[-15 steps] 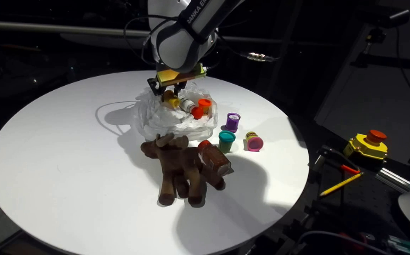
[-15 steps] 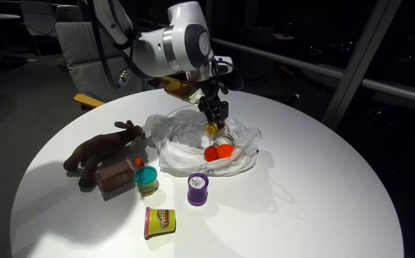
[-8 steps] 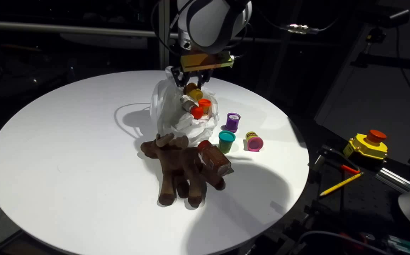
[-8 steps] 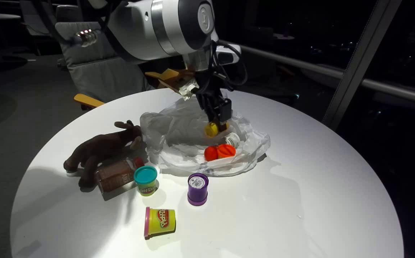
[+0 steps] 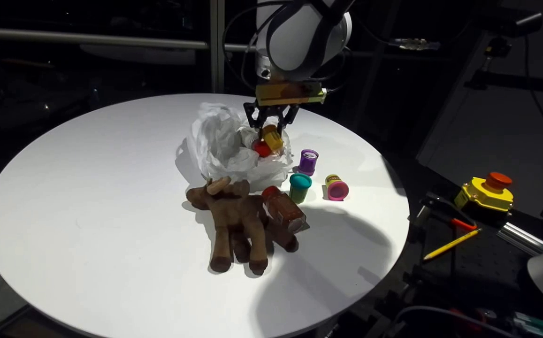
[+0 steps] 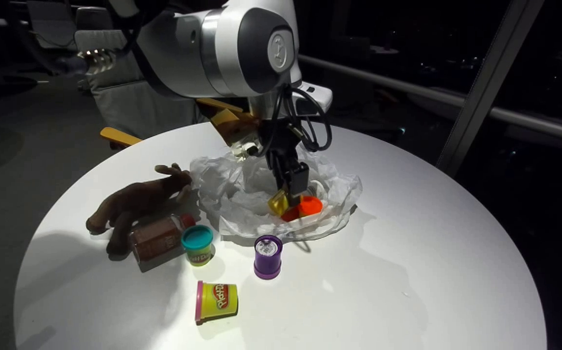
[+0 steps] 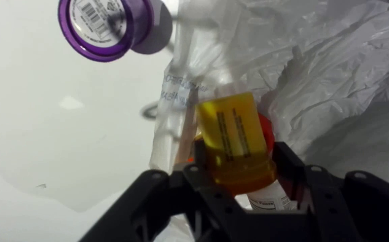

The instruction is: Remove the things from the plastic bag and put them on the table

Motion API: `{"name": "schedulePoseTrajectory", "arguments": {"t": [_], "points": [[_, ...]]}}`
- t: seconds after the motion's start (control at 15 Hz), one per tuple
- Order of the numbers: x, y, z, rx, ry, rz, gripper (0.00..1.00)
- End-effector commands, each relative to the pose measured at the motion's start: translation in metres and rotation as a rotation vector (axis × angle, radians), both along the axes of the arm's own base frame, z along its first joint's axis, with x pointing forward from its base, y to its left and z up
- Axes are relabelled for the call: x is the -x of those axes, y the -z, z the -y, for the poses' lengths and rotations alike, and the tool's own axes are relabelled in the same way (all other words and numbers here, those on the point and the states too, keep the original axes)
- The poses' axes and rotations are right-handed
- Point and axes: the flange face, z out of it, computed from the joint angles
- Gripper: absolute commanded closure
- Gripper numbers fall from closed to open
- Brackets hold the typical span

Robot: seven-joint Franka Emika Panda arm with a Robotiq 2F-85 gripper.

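The yellow tub (image 7: 236,134) fills the centre of the wrist view, tilted, its columns of dark print too blurred to read. The gripper (image 7: 239,151) has it pinched, a finger on either side, over the open plastic bag (image 5: 219,141); whether it touches the things beneath, I cannot tell. Just behind it, a red rounded piece (image 5: 261,149) shows better near the middle of an exterior view than in the wrist view, where only a sliver appears. The orange lid (image 6: 311,206), plain inside the bag in an exterior view, is mostly hidden elsewhere. Only the wrist view, at lower centre, gives the word "Facts" on the white bottle (image 7: 265,195), the gripper cutting across the rest.

At upper left there, the purple tub (image 7: 96,23) is cut off by the top edge. In both exterior views the teal-lidded tub (image 6: 197,245), the pink-lidded tub (image 6: 216,301) on its side, the brown bottle (image 6: 157,238) and the plush reindeer (image 5: 233,211) rest on the table (image 5: 88,211). A yellow pencil (image 5: 452,244) shows at the right of an exterior view; at upper left of an exterior view stands a grey chair (image 6: 137,107), its lower part hidden by the table.
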Motion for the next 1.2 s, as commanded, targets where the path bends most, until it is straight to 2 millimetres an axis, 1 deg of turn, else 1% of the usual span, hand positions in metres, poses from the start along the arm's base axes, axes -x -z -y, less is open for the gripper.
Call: {"name": "schedulePoseTrajectory", "arguments": {"t": [0.0,0.13,0.2,0.33,0.6,0.73,0.87,1.0,1.13], "points": [[0.004,0.008,0.005,-0.036,0.043,0.036,0.73],[0.005,0.009,0.007,-0.036,0.053,0.048,0.73],[0.007,0.003,0.009,-0.03,0.068,0.065,0.73],[0.016,-0.008,0.016,-0.02,0.101,0.097,0.73],[0.047,-0.023,0.039,0.001,0.173,0.133,0.73],[0.065,-0.031,0.054,0.0,0.207,0.144,0.73],[0.077,-0.036,0.07,0.005,0.241,0.155,0.73],[0.084,-0.032,0.086,0.008,0.277,0.144,0.73],[0.082,-0.017,0.098,0.009,0.292,0.133,0.73]]}}
